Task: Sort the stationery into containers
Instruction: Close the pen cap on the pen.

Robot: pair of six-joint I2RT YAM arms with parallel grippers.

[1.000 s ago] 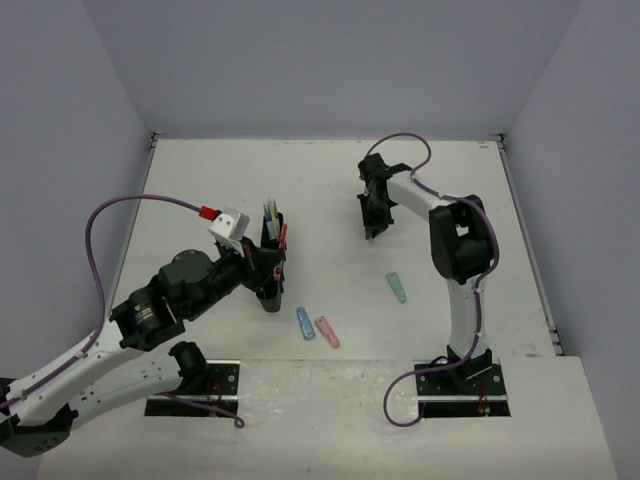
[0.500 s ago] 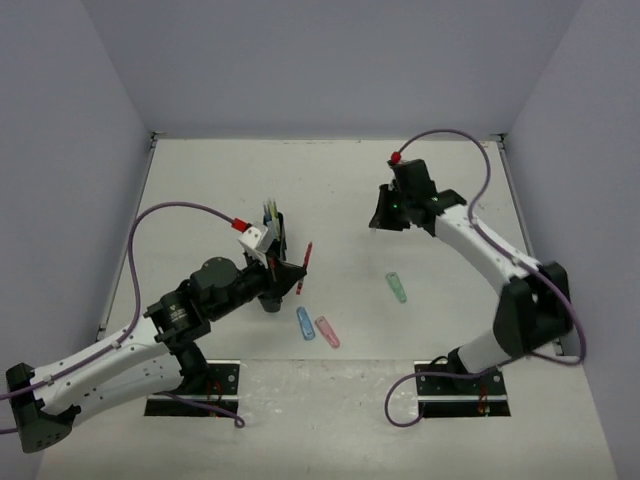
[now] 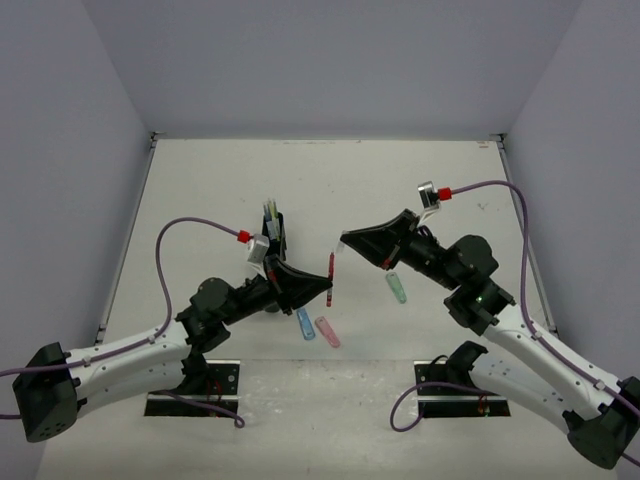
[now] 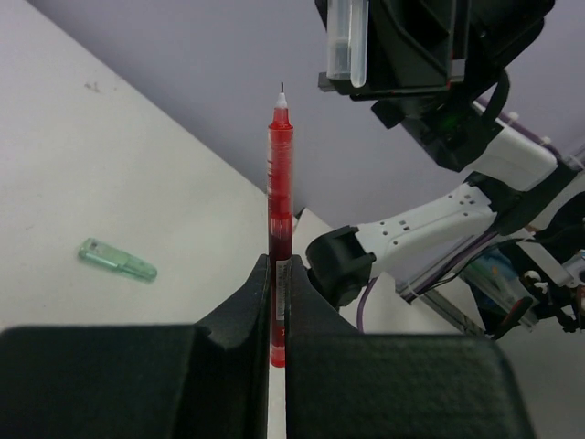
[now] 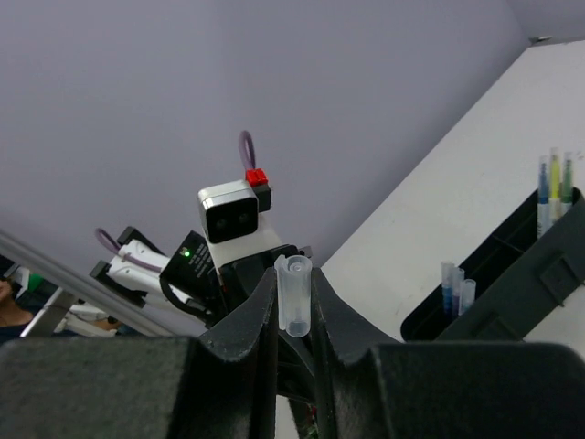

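Left fingers [image 4: 267, 283]: closed tight on the lower barrel of a slim red translucent plastic pen [image 4: 280, 183], bare tip up, raised above the desk.
Right fingers [image 5: 271, 297]: closed on a small clear plastic pen cap [image 5: 293, 294], open end down, near the pen's tip and not touching it.
White desk [image 3: 200, 180]: narrow black plastic organiser [image 3: 273, 232], pens standing in its compartments. Short blue piece [image 3: 305, 323] and pink piece [image 3: 327, 332] lie side by side. Green piece [image 3: 397, 288] lies apart, to their right.

White counter [image 3: 200, 180], lightly scuffed, fills frame centre; plain lavender-grey walls [image 3: 330, 60] enclose it top, left, right.
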